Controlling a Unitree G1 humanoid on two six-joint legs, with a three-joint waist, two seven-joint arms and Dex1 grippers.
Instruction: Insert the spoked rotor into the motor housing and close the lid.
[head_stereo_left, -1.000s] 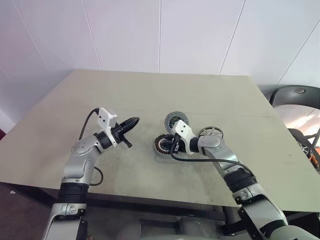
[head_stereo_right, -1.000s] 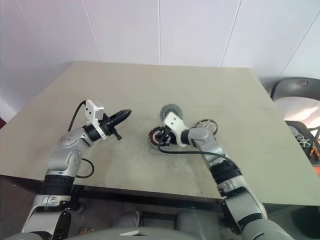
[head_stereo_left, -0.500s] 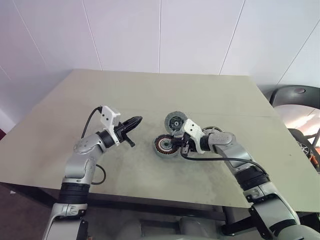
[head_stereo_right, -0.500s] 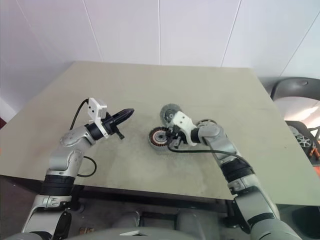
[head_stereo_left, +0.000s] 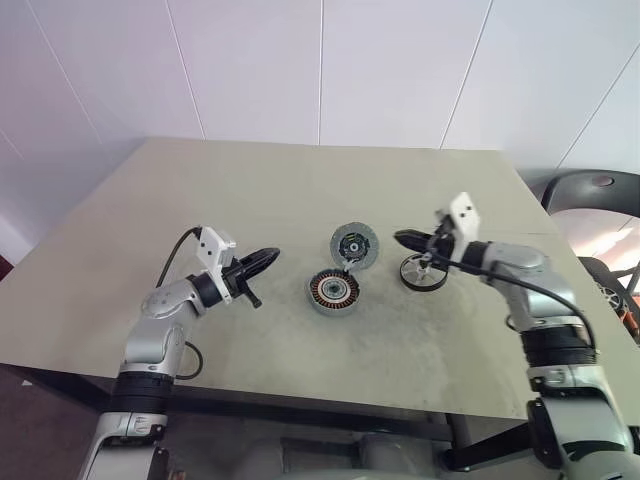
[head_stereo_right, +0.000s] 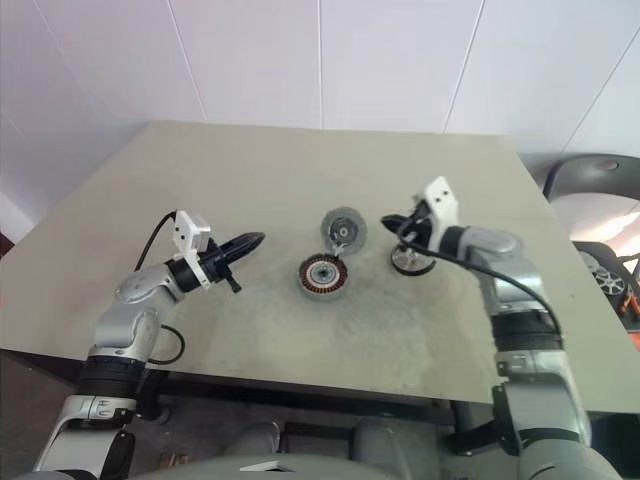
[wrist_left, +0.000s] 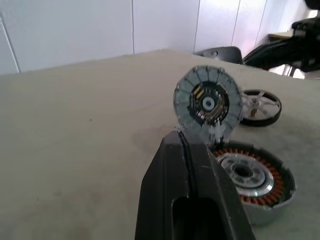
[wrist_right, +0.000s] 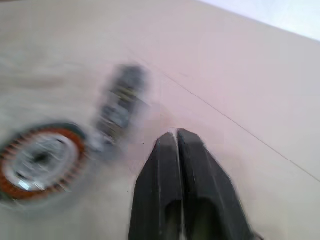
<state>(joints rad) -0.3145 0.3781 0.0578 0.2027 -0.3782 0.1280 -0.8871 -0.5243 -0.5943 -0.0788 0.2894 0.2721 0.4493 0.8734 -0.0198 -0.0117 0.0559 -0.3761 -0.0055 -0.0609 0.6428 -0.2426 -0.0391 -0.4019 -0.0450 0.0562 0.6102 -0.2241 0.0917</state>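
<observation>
Work area: beige table (head_stereo_left: 300, 180) against white panelled wall (head_stereo_left: 320, 70)
Dark round chair (head_stereo_left: 590, 190) stands past the table's right edge; even, diffuse lighting

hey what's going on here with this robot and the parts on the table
A two-armed robot is assembling a small motor on a table. The motor housing sits open with its copper windings showing, and the lid stands up at its far edge. The spoked rotor lies on the table beside them, not yet inserted. The right gripper hangs shut just above the rotor, holding nothing. The left gripper is shut and empty.
</observation>
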